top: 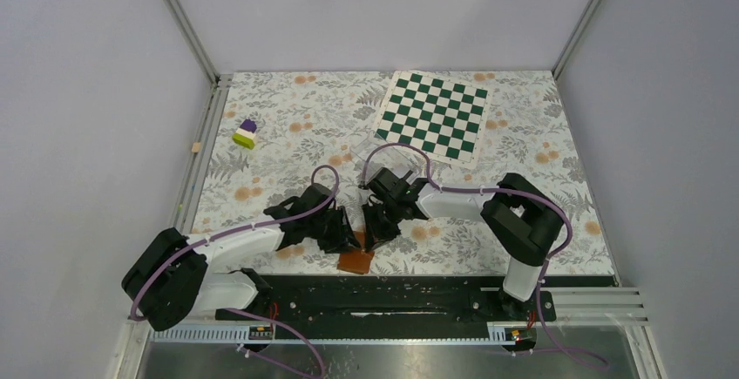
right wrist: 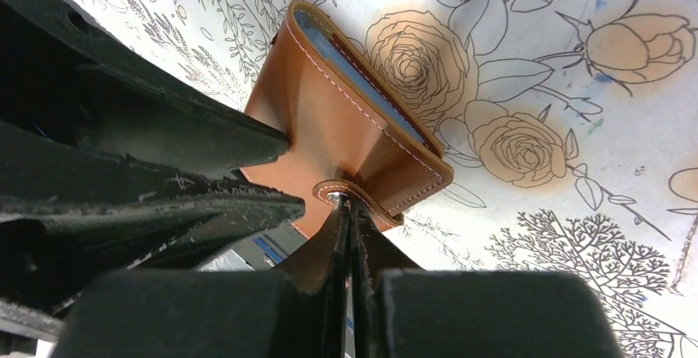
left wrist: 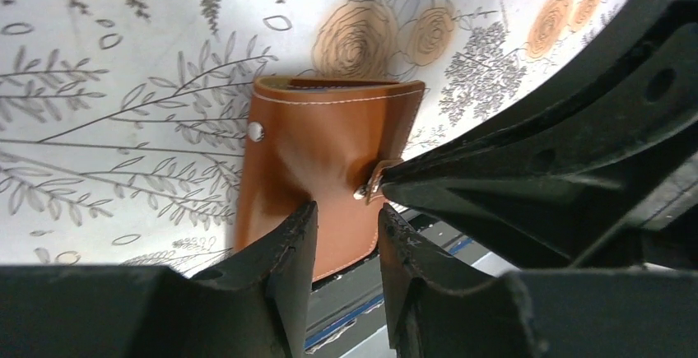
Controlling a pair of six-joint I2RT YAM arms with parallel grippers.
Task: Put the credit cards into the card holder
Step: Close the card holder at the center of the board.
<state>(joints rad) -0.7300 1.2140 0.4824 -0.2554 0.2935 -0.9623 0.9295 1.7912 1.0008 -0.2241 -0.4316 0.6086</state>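
Right wrist: brown, folded card holder (right wrist: 329,140)

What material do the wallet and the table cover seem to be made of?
The wallet looks like smooth tan leather or an imitation of it: a soft sheen, pale stitching along the edges, and a metal snap. The table cover looks like printed paper or vinyl, matte, with drawn flowers and leaves; which of the two cannot be told.

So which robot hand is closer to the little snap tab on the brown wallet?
Right. The right gripper pinches the snap tab; the left gripper is part open over the wallet, holding nothing.
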